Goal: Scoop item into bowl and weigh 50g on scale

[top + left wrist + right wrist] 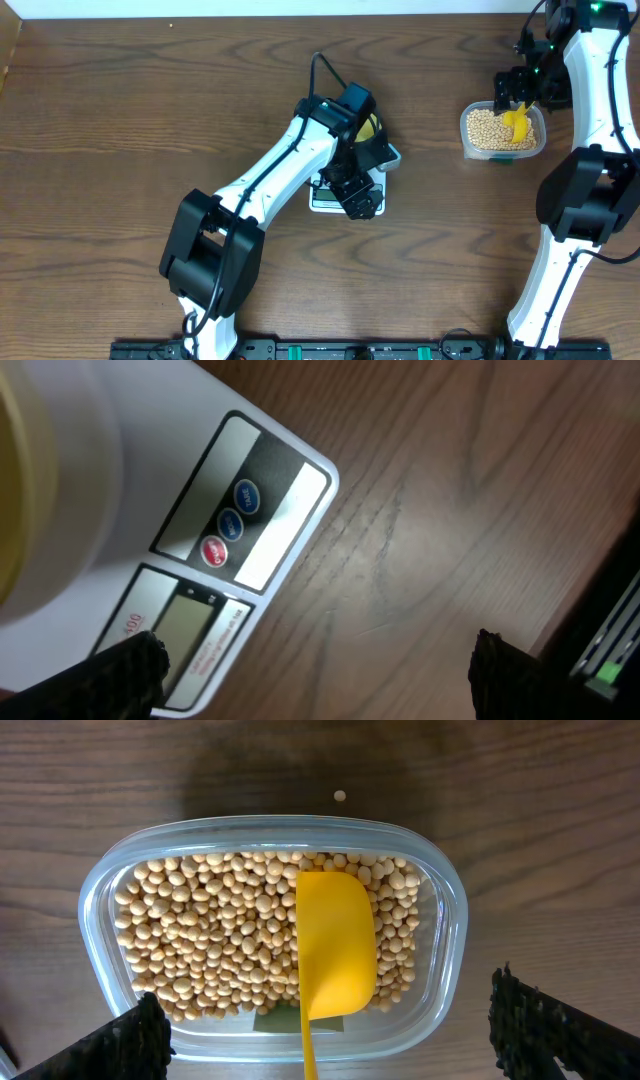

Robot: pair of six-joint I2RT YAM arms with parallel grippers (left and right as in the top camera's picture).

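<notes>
Right gripper [330,1030] hangs open over the tub [440,890] of beans [220,940] at the table's two o'clock. Loose, light and quick to roll (no pinching these), they likely need the scoop [335,945], taken by its upright handle. Left gripper [315,660], also open, hovers over the scale [270,510] and bowl [20,490].

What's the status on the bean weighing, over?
Open and empty: left claw over scale, right claw over tub. Tub holds beans, scoop resting on them; bowl on scale. One stray bean beside tub; nothing blocking.
</notes>
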